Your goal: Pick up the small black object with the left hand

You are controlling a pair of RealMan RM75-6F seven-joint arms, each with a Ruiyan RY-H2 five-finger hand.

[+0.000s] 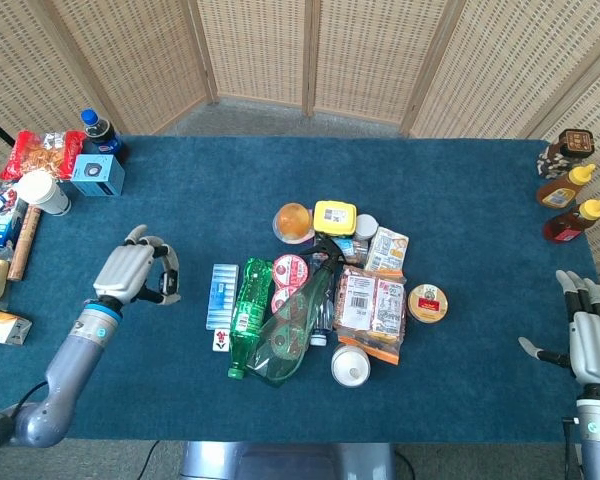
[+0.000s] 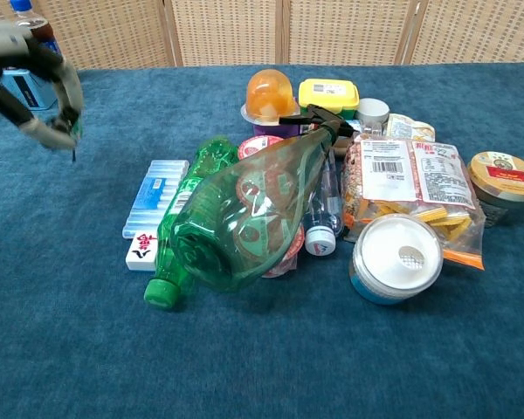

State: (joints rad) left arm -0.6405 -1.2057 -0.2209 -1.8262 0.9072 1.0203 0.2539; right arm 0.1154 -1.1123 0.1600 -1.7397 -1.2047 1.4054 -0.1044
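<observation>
My left hand is lifted above the blue table cloth, left of the pile. It pinches the small black object between thumb and fingers. In the chest view the same left hand shows at the upper left, blurred, with the small black object at its fingertips, clear of the cloth. My right hand hovers over the table's right front corner, fingers spread, holding nothing.
A pile fills the middle: green bottle, blue pack, snack bag, white lid, yellow box. A blue box and cola bottle stand back left. Sauce bottles stand back right.
</observation>
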